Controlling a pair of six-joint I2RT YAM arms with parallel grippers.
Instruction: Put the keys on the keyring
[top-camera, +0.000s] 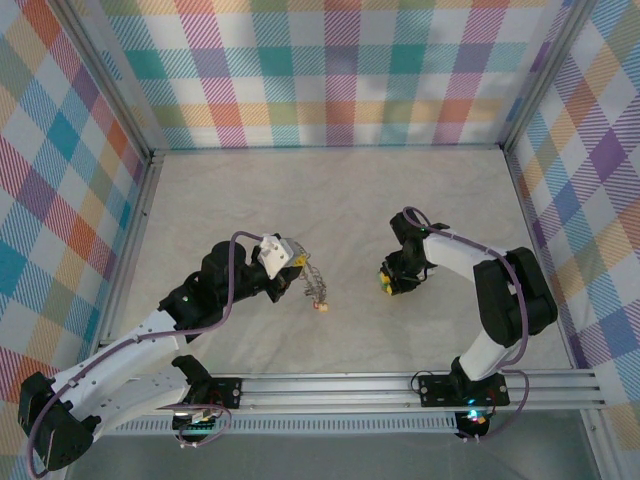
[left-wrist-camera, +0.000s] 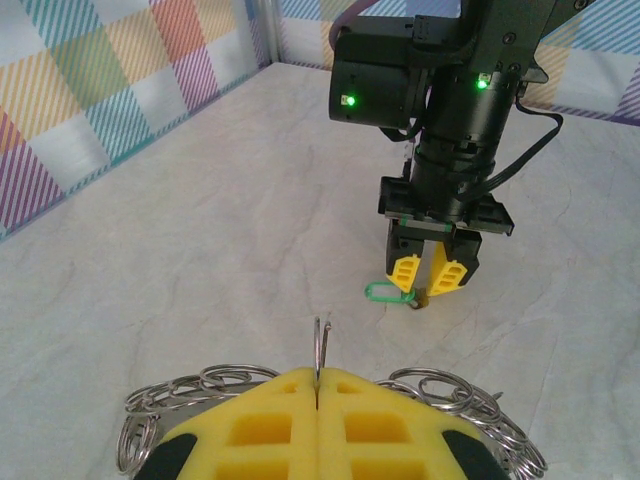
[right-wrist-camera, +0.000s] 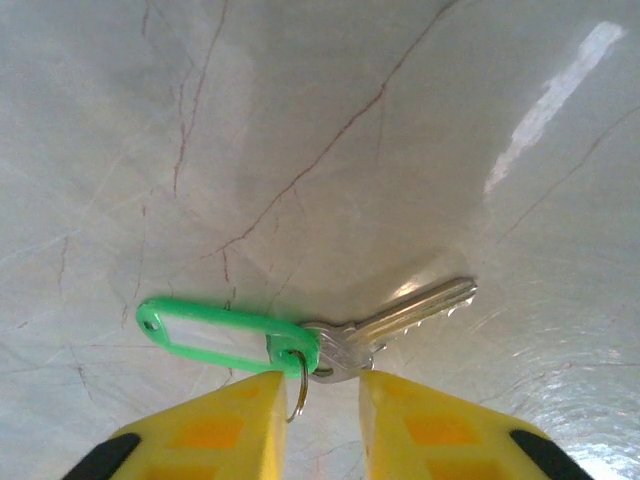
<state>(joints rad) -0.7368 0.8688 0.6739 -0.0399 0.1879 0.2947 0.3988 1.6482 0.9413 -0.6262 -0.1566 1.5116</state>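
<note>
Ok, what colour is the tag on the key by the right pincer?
The tag is green, clearest in the right wrist view.

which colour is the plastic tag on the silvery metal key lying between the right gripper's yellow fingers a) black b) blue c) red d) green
d, the silvery metal key between the open right gripper carries a bright green plastic tag, while the left gripper is shut on the thin silvery metal keyring.

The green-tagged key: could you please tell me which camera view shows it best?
Right wrist: the green-tagged key lies close up, tag, ring and blade clear, at the tips of the right claw. Left wrist shows its tag, small; top external, a faint speck.
</note>
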